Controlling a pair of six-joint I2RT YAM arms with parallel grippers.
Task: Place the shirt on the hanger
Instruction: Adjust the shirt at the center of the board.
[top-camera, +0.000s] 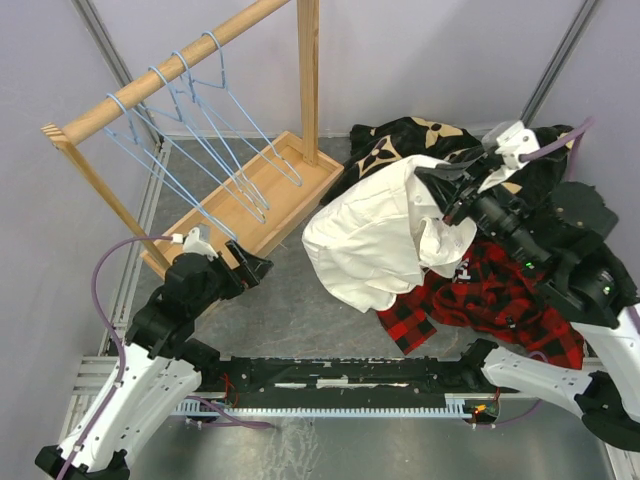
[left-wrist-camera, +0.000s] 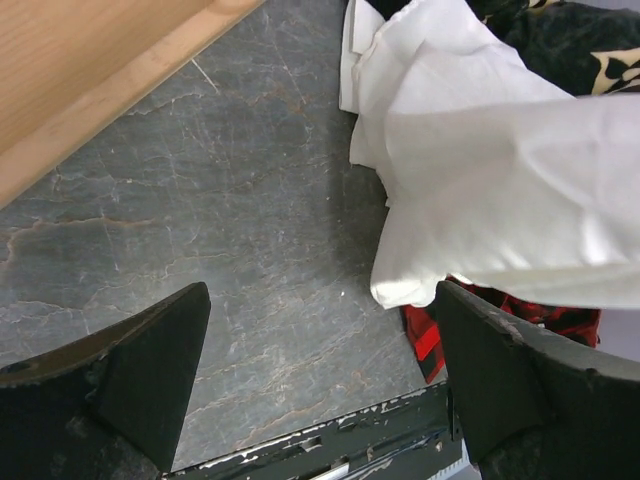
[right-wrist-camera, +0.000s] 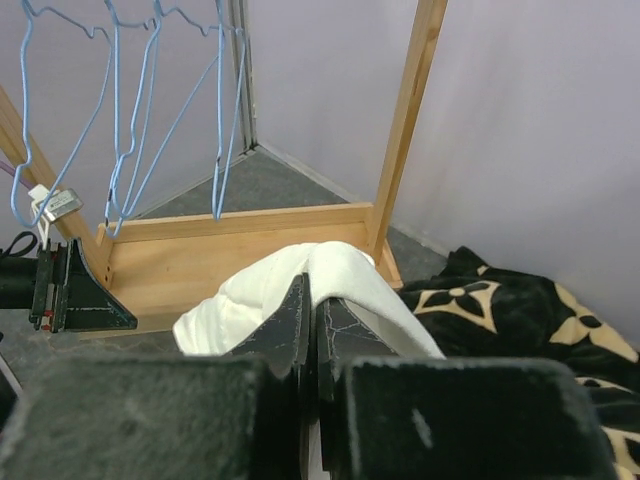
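Shirt up in the right end effector, hangers on the rail

From above, the cream shirt (top-camera: 372, 240) hangs bunched off the right end effector (top-camera: 446, 196), whose jaws are pinched together on the cloth. It is lifted over the red-and-black plaid garment (top-camera: 480, 300), with the black flowered blanket (top-camera: 400, 140) behind. Four light-blue hangers (top-camera: 215, 130) hang on the wooden rack's rail (top-camera: 170, 72), well apart from the shirt. The left end effector (top-camera: 256, 268) sits low beside the rack's base tray (top-camera: 262, 200).

At the left wrist, its two fingers (left-wrist-camera: 150, 370) stand wide apart with only grey worktop (left-wrist-camera: 230, 220) between them. The shirt fills the upper right, and a corner of plaid shows beneath it.

At the right wrist, the fingers are closed flat together, white cloth draped around their tips. Beyond them hang the hangers, by the rack's upright post (right-wrist-camera: 408, 130).
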